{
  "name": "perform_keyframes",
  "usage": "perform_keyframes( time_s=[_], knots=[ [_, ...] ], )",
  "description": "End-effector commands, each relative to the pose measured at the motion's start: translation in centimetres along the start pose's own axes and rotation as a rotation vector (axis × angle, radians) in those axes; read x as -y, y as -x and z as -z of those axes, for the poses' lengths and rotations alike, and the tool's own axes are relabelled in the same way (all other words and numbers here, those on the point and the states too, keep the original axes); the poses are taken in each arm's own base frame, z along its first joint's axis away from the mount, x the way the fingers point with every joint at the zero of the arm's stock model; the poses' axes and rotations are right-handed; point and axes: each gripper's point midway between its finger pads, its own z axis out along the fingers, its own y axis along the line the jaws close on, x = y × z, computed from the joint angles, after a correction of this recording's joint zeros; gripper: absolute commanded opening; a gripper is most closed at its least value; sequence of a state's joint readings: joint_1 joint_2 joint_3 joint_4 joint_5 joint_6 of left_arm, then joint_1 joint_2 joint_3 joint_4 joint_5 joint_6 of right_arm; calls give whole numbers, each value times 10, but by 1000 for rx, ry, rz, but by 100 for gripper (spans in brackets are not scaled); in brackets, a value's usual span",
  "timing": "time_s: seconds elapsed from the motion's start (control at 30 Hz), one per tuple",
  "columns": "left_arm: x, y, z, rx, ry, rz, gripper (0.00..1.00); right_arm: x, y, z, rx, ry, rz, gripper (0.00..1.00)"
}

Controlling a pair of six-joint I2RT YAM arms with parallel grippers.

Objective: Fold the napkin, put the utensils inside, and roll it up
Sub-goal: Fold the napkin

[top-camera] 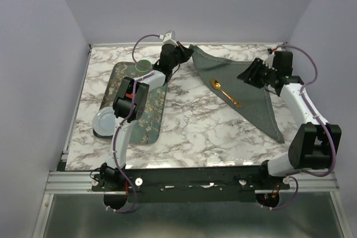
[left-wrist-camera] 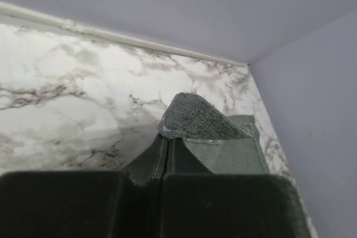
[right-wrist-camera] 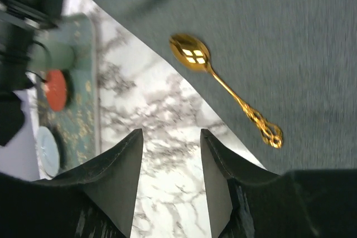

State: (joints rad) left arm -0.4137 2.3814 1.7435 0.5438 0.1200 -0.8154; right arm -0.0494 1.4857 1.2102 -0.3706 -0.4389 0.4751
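Note:
The dark grey napkin lies folded into a triangle on the right half of the marble table. A gold spoon rests on it near the long folded edge. At the back, my left gripper is shut on the napkin's far left corner. In the left wrist view that corner sticks up out of the closed jaws of the left gripper. My right gripper hovers open over the napkin's right side. From the right wrist, the right gripper holds nothing, and the spoon lies on the napkin beyond it.
A green floral tray sits on the left, under my left arm. It carries a pale blue plate and a green cup. Lilac walls enclose the table at the back and both sides.

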Motion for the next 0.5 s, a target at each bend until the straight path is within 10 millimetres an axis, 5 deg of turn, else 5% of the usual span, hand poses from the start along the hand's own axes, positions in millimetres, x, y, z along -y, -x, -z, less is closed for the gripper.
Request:
perform_keyframes(
  time_s=[0.0,0.23,0.47],
  knots=[
    [18,33,-8,121,-43,35,0,41,-61,3,-88,-122,-27,54],
    [8,22,-10,99,-58,66,0,54,-73,17,-85,-155,-46,54],
    [49,2,5,47,-129,-64,0,58,-71,32,-48,-148,-97,54]
  ],
)
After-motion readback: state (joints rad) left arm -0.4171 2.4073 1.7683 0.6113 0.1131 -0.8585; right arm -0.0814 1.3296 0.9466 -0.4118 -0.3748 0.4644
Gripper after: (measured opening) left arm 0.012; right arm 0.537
